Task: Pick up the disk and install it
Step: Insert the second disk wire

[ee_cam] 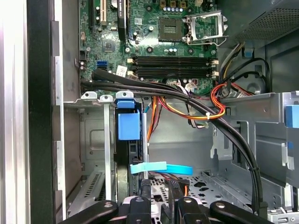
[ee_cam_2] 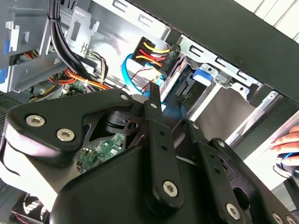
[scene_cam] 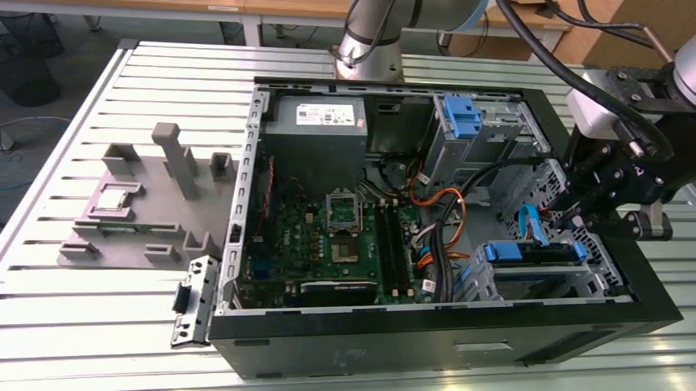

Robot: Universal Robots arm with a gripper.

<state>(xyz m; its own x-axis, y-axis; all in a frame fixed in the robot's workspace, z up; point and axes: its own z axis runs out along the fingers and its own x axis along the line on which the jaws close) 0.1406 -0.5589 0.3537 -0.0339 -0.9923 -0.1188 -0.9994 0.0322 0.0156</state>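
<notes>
A robot arm's gripper (scene_cam: 576, 213) is hanging inside an open black computer case (scene_cam: 435, 334) that is lying on a slatted metal bench (scene_cam: 65, 309). Its black linkages are reaching down into the corner of the chassis that holds the drive cage. The jaws are partly open, and nothing can be seen held between them.

The disk (scene_cam: 530, 252), framed in its blue carrier, is sitting in the drive cage just below and beside the jaws in the exterior view, apart from them. In the first wrist view the gripper (ee_cam: 159, 198) is pointing toward the same disk (ee_cam: 128, 126), which is standing edge-on in its slot just ahead of the jaws, blue tab facing the camera. A light-blue flat cable (ee_cam: 159, 168) is curling across the gap between the jaws and the disk.

Farther ahead of the jaws, a bundle of black and orange wires (ee_cam: 205, 105) is looping over the cage toward the green motherboard (ee_cam: 163, 42). Well away from the jaws, a second blue bracket (scene_cam: 462, 114) is sitting in another bay beside the grey power supply (scene_cam: 315, 114). A grey moulded fixture (scene_cam: 142, 195) is resting on the bench outside the case, on the far side from the jaws. A person's fingers (ee_cam_2: 286, 139) are showing beyond the case wall in the second wrist view.
</notes>
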